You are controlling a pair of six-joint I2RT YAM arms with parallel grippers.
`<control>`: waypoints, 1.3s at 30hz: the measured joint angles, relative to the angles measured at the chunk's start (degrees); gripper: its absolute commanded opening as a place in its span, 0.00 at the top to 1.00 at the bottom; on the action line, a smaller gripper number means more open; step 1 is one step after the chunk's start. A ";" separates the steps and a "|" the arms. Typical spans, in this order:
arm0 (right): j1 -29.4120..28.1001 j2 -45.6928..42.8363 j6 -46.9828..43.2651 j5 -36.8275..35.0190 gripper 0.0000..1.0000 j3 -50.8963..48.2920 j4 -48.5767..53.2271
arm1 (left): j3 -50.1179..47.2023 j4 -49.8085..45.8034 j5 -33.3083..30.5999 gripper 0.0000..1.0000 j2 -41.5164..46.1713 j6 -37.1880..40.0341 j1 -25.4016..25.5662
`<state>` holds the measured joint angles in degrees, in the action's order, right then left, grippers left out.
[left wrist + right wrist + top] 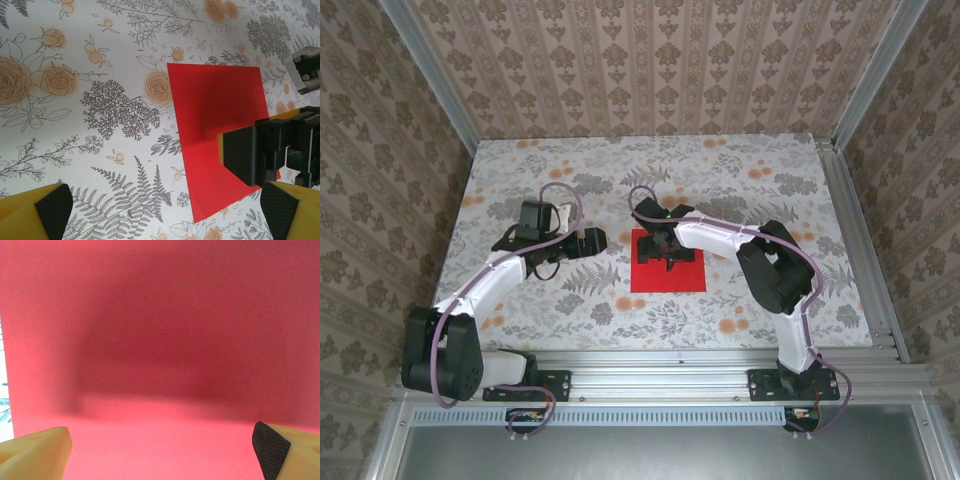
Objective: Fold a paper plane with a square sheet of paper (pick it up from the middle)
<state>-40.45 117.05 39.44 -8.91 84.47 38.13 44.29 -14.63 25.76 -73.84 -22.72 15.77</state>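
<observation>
— Fingertips (37, 447) of the right hand (160, 452) are standing wide apart close over the sheet (655, 278), gripping nothing.
— And the left hand (167, 212)?
— Also gaping, holding nothing, hovering over the desk (570, 180) beside the sheet.
— Where is the sheet lying?
— Flat, red side up, mid-desk, under the right hand.
— How far along are we getting?
— Barely starting, I'm judging. No fold is showing for certain; one faint line may be only shadow. Pinching the middle, lifting and every crease are all remaining.
— Containers?
— None figuring here; the sheet is resting straight on the desk.
</observation>
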 measured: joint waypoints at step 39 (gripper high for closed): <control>1.84 2.29 1.33 -1.31 0.16 0.13 -0.09 | -0.74 0.37 0.42 0.00 -0.17 0.00 0.00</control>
<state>-38.61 119.35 40.77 -10.22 84.60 38.04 43.55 -14.26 26.17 -74.02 -22.72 15.77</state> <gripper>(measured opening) 0.859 0.994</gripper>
